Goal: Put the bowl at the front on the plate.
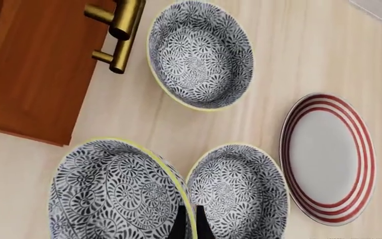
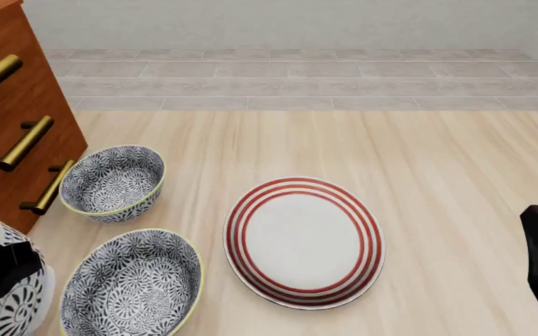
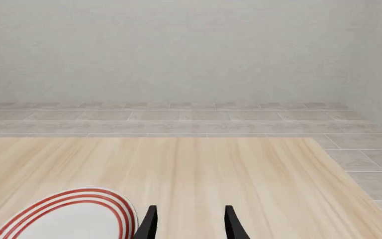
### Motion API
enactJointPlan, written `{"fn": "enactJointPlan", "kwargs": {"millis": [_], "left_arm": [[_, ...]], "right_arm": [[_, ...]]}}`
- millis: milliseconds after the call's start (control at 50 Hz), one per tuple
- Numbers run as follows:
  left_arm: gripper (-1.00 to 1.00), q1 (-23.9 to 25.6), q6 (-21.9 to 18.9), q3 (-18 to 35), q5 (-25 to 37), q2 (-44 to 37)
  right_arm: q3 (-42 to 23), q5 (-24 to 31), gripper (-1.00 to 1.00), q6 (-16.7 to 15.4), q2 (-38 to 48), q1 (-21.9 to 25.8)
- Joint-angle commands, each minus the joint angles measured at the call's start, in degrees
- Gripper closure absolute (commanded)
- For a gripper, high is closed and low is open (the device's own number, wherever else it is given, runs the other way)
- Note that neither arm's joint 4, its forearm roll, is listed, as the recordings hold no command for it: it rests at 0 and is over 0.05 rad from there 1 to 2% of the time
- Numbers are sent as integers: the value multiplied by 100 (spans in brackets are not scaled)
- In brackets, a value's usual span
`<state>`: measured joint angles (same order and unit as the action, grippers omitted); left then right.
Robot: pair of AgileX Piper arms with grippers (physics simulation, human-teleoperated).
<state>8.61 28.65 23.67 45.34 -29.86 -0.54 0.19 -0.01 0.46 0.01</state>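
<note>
The round, deep, blue-and-white floral bowl with a thin yellow-green rim (image 2: 8,301) sits at the very near left corner of the front view, left of the flat white plate with red rings (image 2: 304,241) and nearer than it; it looks tilted and raised off the light wooden counter (image 2: 437,175), with the left gripper (image 1: 189,225) closed on its rim, one finger inside the wall and one outside, as the left wrist view shows. The pinch catches only a thin edge, so my worry is that the bowl could swing or slip out of the jaws during the carry. A second lookalike floral bowl (image 2: 134,283) lies between the held bowl and the plate, close beside both, and in my judgement it is what stands in the way: a low sideways carry could clip its rim and push it into the plate, so the lift should clear it first. A tilted release could also leave the bowl half on the plate's rim. The right gripper (image 3: 189,223) hangs near the plate's right edge with its jaws spread and nothing between them; it appears clear of the route. Farther back and to the plate's left sits a third floral bowl (image 2: 113,182), and beyond that, at the left edge, a brown wooden drawer cabinet (image 2: 17,119) with brass bar handles (image 2: 22,142), both seemingly off the path.
</note>
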Motion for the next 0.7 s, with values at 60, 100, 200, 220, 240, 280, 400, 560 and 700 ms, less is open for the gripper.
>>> {"fn": "enactJointPlan", "kwargs": {"millis": [60,100,200,220,240,280,400,560,700], "left_arm": [[100,224,132,153,-46,-36],[100,259,154,181,-32,-39],[100,311,173,259,29,-46],[100,308,138,281,46,-60],[100,309,139,302,71,-57],[100,313,127,356,110,-60],[100,344,179,491,188,-74],[100,473,245,631,280,-71],[100,587,296,794,343,-83]], "right_arm": [[15,-10,-100,0,-7,-1],[15,-10,-100,-1,-6,-1],[15,-10,-100,0,-7,1],[15,-10,-100,0,-6,-1],[15,-10,-100,0,-7,0],[15,-10,-100,-1,-7,0],[15,-10,-100,0,-7,-1],[15,-10,-100,1,-7,0],[15,-10,-100,1,-7,-1]]}}
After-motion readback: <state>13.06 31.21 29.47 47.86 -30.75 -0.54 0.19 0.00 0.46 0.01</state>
